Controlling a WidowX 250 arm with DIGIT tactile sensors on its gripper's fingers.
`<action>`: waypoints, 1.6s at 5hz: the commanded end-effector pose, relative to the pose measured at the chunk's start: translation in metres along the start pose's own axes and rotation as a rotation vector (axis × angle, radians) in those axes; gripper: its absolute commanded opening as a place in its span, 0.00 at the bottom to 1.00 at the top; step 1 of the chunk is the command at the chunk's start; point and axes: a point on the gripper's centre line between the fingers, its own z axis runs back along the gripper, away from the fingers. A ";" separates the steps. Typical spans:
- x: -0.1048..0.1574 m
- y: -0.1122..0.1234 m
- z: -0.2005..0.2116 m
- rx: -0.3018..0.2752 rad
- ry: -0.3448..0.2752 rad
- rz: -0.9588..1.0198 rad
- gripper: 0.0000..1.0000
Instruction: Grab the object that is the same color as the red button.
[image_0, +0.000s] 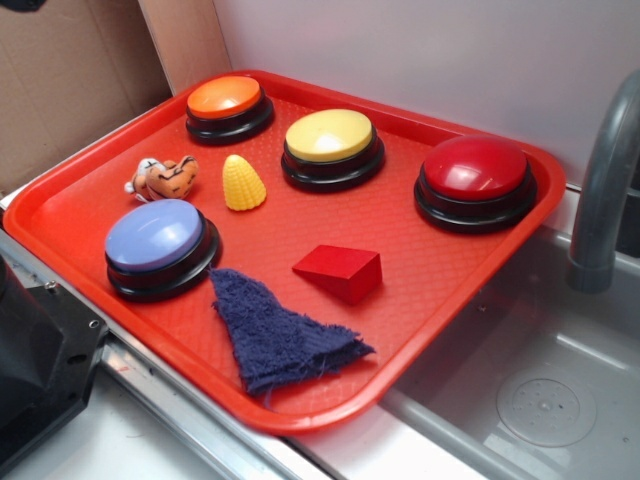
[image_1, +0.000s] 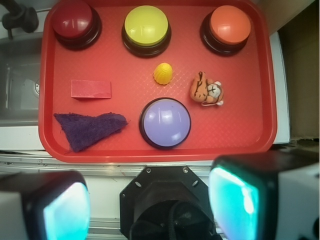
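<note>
The small red wedge block (image_0: 341, 270) lies on the red tray (image_0: 80, 215), right of centre, next to a blue cloth; in the wrist view the block (image_1: 90, 89) is at the left. The round dark-red button (image_0: 476, 180) stands at the tray's far right corner, top left in the wrist view (image_1: 74, 20). My gripper (image_1: 150, 205) is open and empty, its two teal pads wide apart. It hovers high above the robot base, off the tray's near edge. The gripper is out of the exterior view.
On the tray are an orange button (image_0: 229, 106), a yellow button (image_0: 331, 146), a lilac button (image_0: 160, 245), a toy corn (image_0: 243, 183), a small plush tiger (image_0: 162, 178) and a dark blue cloth (image_0: 280, 335). A grey sink (image_0: 540, 400) with faucet (image_0: 600, 180) lies beside it.
</note>
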 end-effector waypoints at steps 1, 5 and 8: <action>0.000 0.000 0.000 0.000 0.000 0.000 1.00; 0.058 -0.092 -0.106 0.209 0.115 -1.036 1.00; 0.060 -0.092 -0.167 0.140 0.257 -1.549 1.00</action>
